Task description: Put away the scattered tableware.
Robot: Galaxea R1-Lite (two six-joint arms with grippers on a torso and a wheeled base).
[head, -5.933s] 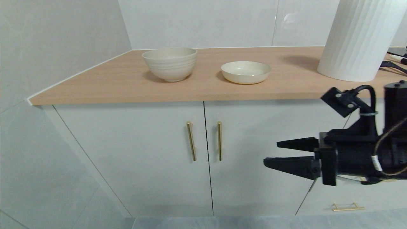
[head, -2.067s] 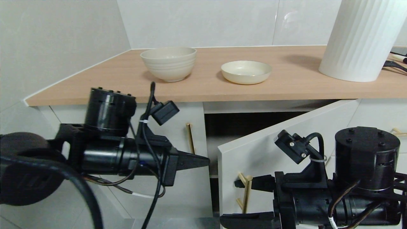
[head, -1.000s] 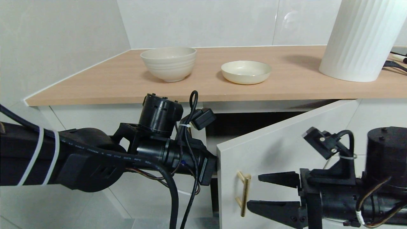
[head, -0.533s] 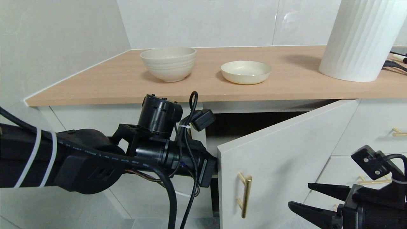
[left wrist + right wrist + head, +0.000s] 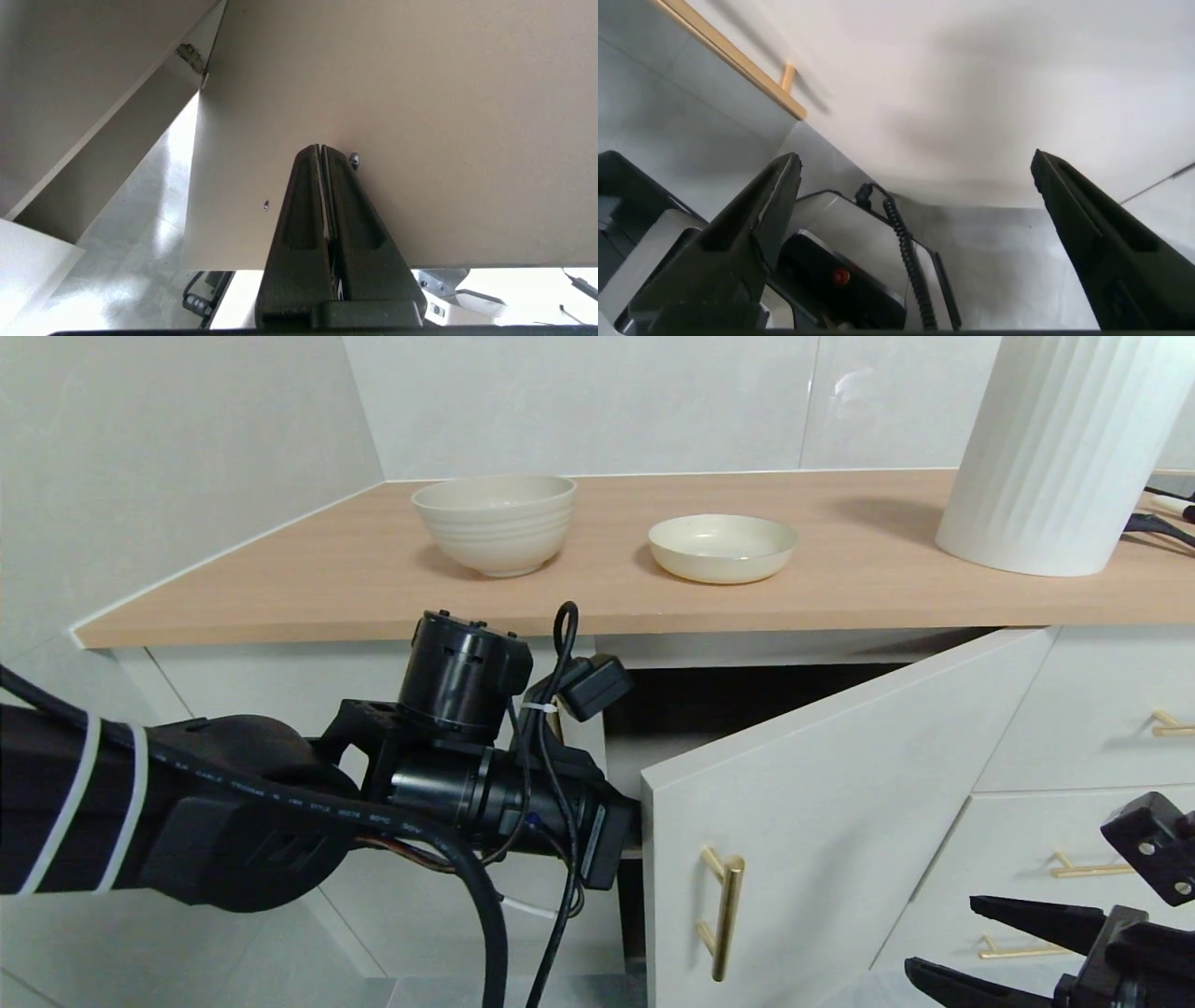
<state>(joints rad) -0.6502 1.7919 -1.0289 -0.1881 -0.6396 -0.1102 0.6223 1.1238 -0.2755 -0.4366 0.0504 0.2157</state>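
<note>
Left gripper [image 5: 320, 151] fingers hidden behind open cabinet door [image 5: 840, 803] in head view, right gripper [image 5: 938, 933] cut by lower edge, ribbed white container [image 5: 1055, 457] cropped at top

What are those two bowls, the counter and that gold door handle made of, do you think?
The deep bowl and shallow dish look like cream glazed ceramic, or possibly melamine: smooth with soft sheen. The counter looks wood or wood-look laminate, by its grain. The door handle looks brushed brass-coloured metal.
</note>
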